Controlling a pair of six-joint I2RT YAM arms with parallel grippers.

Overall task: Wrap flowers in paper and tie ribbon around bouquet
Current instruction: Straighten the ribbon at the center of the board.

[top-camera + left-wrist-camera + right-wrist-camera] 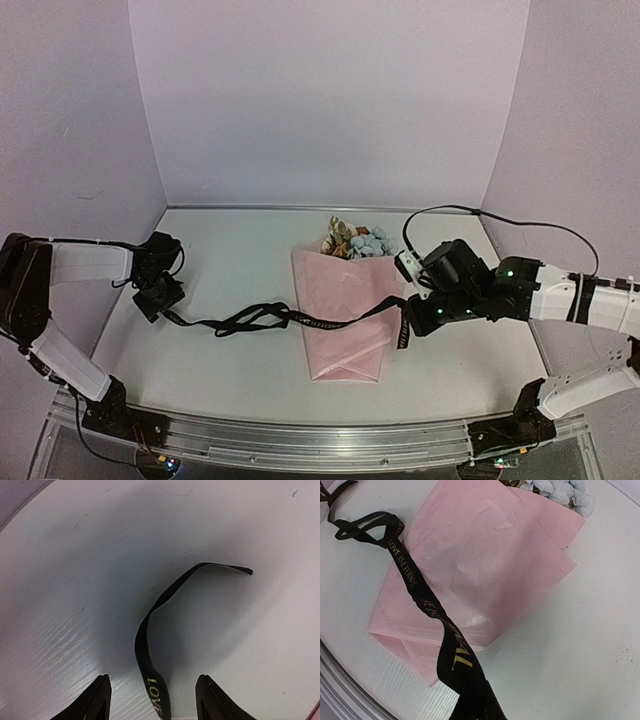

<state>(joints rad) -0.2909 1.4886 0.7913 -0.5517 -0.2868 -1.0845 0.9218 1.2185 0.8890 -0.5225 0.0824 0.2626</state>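
Observation:
The bouquet [340, 310] lies mid-table, a pink paper [485, 565] cone with the flowers [356, 240] showing at its far, wide end. The black ribbon [250, 320] with gold lettering runs from the left side of the table across the cone to the right. My right gripper [412, 322] sits just right of the cone and is shut on the ribbon [410, 580], which enters its jaws at the bottom of the right wrist view [480, 712]. My left gripper [152, 700] is open low over the table, and the ribbon's loose left end [142, 640] passes between its fingers untouched.
The white table [230, 250] is enclosed by pale walls at the back and sides. A metal rail [320, 440] runs along the near edge between the arm bases. A looped, twisted stretch of ribbon [262, 314] lies just left of the cone.

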